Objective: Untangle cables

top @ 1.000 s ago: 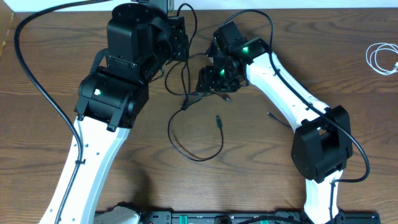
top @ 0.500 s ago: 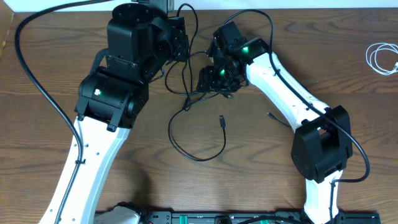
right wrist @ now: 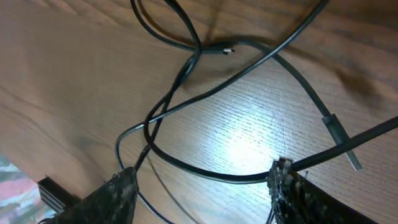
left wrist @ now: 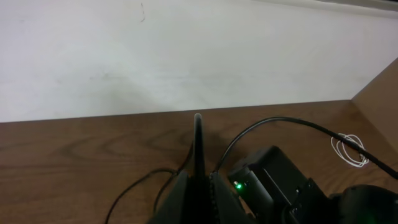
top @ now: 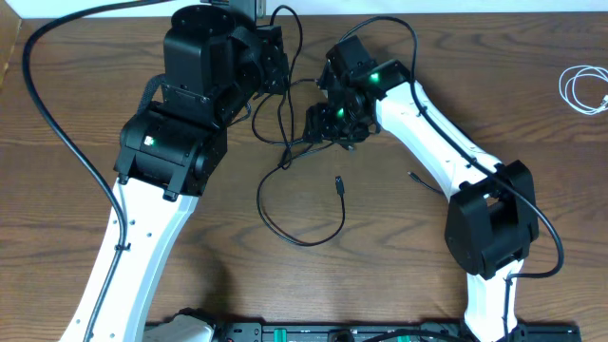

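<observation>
Black cables point(top: 285, 142) lie tangled on the wooden table between my two grippers. One loop point(top: 302, 237) trails toward the front and ends in a small plug point(top: 339, 183). My left gripper point(top: 275, 68) is shut on a black cable point(left wrist: 198, 140), which rises straight up between its fingers point(left wrist: 199, 186). My right gripper point(top: 323, 122) is open just above the tangle. In the right wrist view its fingers point(right wrist: 202, 177) straddle crossing black cables point(right wrist: 205, 171), and a plug point(right wrist: 339, 134) lies near the right finger. A coiled white cable point(top: 581, 87) lies apart at the far right, and it also shows in the left wrist view point(left wrist: 348, 149).
A thick black robot arm wire point(top: 57, 123) curves along the table's left side. Another thin plug end point(top: 415, 177) lies beside the right arm. A pale wall point(left wrist: 186, 50) runs behind the table's far edge.
The right gripper has stayed almost still over the tangle. The front loop and its plug have slid a little to the right. The left arm has not moved.
</observation>
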You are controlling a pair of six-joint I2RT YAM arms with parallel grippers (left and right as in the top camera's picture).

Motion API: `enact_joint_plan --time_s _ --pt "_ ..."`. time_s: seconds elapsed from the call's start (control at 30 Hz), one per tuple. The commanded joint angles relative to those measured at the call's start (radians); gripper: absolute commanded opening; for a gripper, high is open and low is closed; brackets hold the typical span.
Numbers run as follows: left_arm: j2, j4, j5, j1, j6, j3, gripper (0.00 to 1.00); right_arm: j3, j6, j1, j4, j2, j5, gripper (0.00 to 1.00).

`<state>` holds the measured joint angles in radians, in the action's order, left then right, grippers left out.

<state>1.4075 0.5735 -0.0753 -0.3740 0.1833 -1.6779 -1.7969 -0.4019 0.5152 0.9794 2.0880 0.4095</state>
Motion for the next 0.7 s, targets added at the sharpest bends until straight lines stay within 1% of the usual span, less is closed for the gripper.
enact_joint_plan --time_s 0.0,0.43,0.67 --pt "0.005 -0.002 0.010 0.005 -0.006 0.000 0.08 0.014 0.006 0.010 0.000 0.009 -0.011 0.65" --pt "0.005 -0.002 0.009 0.005 -0.006 0.000 0.07 0.033 -0.008 0.017 -0.013 0.009 -0.049 0.65" --pt "0.005 0.003 0.010 0.005 -0.006 0.000 0.07 0.124 -0.109 0.052 -0.155 0.009 -0.076 0.68"
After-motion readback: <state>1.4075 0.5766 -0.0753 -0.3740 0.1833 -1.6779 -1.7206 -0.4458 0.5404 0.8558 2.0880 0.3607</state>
